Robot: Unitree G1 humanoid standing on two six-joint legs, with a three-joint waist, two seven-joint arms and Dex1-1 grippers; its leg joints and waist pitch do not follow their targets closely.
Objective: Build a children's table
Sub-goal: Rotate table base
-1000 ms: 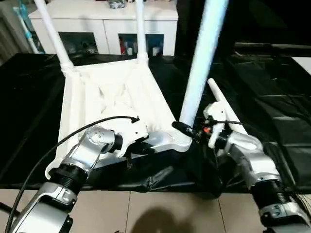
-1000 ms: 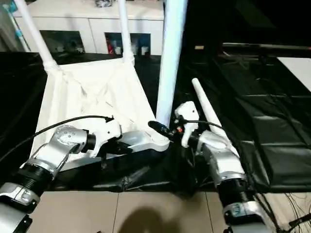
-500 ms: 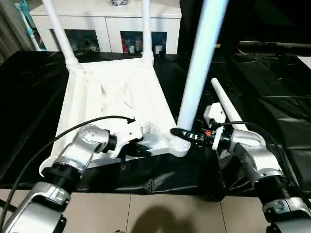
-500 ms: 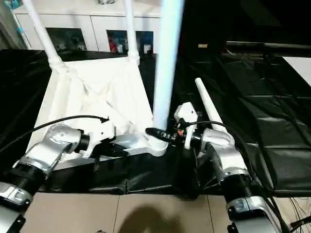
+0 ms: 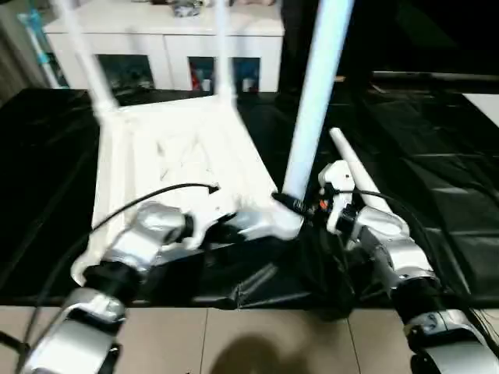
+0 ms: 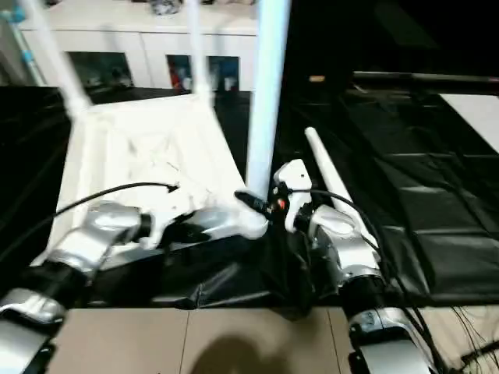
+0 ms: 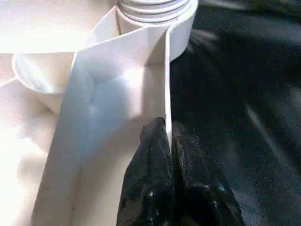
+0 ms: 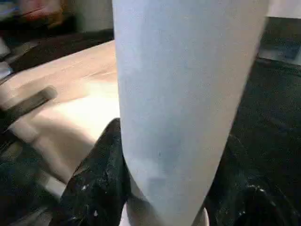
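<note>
since the earlier frame both forearms have barely moved while the grips are unchanged. right gripper (image 8: pixel 164 188) clasps the upright leg (image 5: pixel 312 109) just above the near right socket (image 7: pixel 157 14). left gripper (image 7: pixel 169 141) pinches the tabletop (image 5: pixel 171 156) rim, fingers together. tabletop lies underside up on black sheeting (image 5: pixel 437 156); a spare leg (image 5: pixel 355 175) lies beside it. keep the leg vertical, brace the rim, and press straight down.

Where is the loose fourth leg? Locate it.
The loose leg lies on the black sheet at the robot's right, just behind the right end effector and beside the upturned tabletop.
</note>
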